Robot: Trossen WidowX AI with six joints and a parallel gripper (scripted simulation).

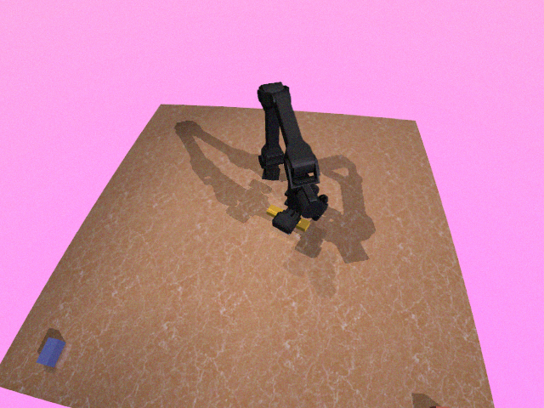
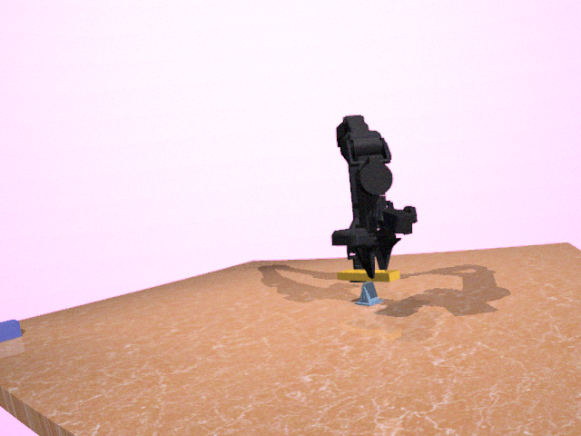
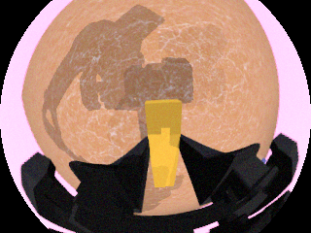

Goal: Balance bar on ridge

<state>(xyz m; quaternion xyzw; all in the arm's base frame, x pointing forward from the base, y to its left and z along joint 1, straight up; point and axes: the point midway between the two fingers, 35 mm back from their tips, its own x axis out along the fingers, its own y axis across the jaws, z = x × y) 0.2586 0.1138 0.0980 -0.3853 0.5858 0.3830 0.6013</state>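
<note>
The yellow bar (image 1: pixel 303 225) (image 2: pixel 349 275) (image 3: pixel 164 116) is held crosswise in my gripper (image 2: pixel 378 272) (image 3: pixel 163 139), which is shut on it near its middle. The bar looks close to level and is off the table. The small blue-grey ridge (image 2: pixel 369 293) stands on the table right below the bar in the exterior view. Its top is very close to the bar's underside there; I cannot tell whether they touch. The ridge is hidden in the top view and in the wrist view.
A blue block (image 1: pixel 51 351) (image 2: pixel 9 331) lies far off near the table's left corner. A red thing (image 1: pixel 440 406) barely shows at the bottom edge of the top view. The arm's shadows fall on the brown table (image 1: pixel 246 316) (image 2: pixel 234 375) around the bar.
</note>
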